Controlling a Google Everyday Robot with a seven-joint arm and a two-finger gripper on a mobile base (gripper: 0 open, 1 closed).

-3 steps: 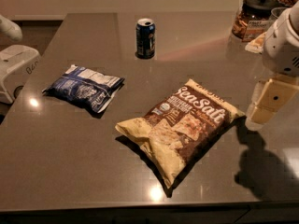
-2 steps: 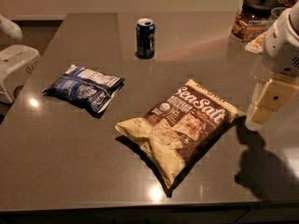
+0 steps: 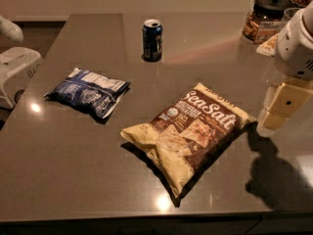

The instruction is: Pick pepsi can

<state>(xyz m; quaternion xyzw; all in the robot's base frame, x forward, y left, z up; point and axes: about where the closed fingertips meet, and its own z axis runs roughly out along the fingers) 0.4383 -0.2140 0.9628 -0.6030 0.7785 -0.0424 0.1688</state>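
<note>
The pepsi can (image 3: pixel 152 40), small and dark blue with a silver top, stands upright at the far middle of the dark table (image 3: pixel 68 175). My gripper (image 3: pixel 272 123) hangs above the table's right side, on the white arm. It is well to the right of the can and nearer to the front, with nothing seen in it.
A tan and brown Sea Salt chip bag (image 3: pixel 188 131) lies between the gripper and the table's middle. A flat blue-and-white snack bag (image 3: pixel 88 92) lies at the left. A black-lidded glass jar (image 3: pixel 266 18) stands at the far right. A white object (image 3: pixel 14 72) sits beyond the left edge.
</note>
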